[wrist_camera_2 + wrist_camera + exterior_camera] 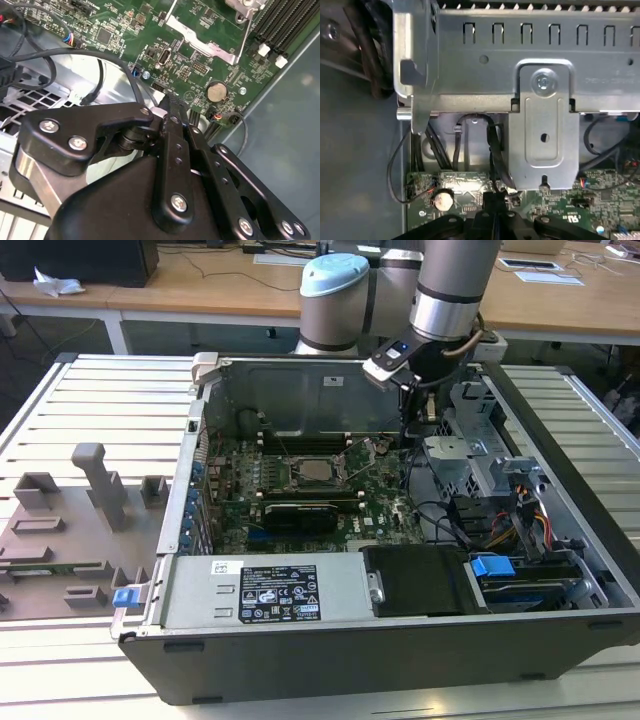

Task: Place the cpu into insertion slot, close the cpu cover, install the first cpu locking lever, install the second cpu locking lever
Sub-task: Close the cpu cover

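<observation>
In the exterior view the cpu (317,472) shows as a silvery square lying in the insertion slot (296,486) on the green board (385,525) inside the open case. A silvery frame, the cpu cover (334,466), surrounds it; I cannot tell if it is pressed flat. Thin wire levers (358,449) slant up beside the socket. My gripper (408,435) hangs to the exterior view's right of the socket, above the board. Both wrist views show its black fingers (172,130) pressed together, and the gripper (492,200) has nothing visible between them. A strip of the cover's metal (200,46) lies beyond the tips.
The case's back wall (290,395) and a metal drive cage (480,455) with cables (440,515) stand close around the gripper. A power supply (265,590) fills the near side. A coin cell (216,91) sits on the board near the fingertips. Grey fixtures (100,485) stand outside the case.
</observation>
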Available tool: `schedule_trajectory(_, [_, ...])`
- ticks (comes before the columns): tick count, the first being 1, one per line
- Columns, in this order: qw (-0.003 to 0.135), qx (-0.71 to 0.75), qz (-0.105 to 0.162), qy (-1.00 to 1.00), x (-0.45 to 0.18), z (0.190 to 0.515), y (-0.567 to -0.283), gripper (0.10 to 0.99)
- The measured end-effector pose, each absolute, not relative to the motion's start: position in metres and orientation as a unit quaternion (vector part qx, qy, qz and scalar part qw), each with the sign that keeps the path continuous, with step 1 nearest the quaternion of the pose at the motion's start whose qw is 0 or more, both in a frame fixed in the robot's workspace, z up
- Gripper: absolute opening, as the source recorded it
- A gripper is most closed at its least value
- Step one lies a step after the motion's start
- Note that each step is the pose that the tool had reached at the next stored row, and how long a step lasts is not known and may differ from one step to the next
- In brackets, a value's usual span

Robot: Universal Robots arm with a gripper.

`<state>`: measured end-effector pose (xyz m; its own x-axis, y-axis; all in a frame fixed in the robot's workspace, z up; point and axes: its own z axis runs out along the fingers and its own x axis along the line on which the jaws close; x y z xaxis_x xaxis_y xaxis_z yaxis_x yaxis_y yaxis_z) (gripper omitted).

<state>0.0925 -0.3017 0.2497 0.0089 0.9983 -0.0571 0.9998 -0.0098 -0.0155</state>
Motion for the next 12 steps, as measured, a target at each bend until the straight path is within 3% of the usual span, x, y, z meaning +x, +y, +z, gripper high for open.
schedule_trajectory(12, [0.013, 0.71, -0.025, 0.704, 0.06, 0.233, -0.302, 0.106])
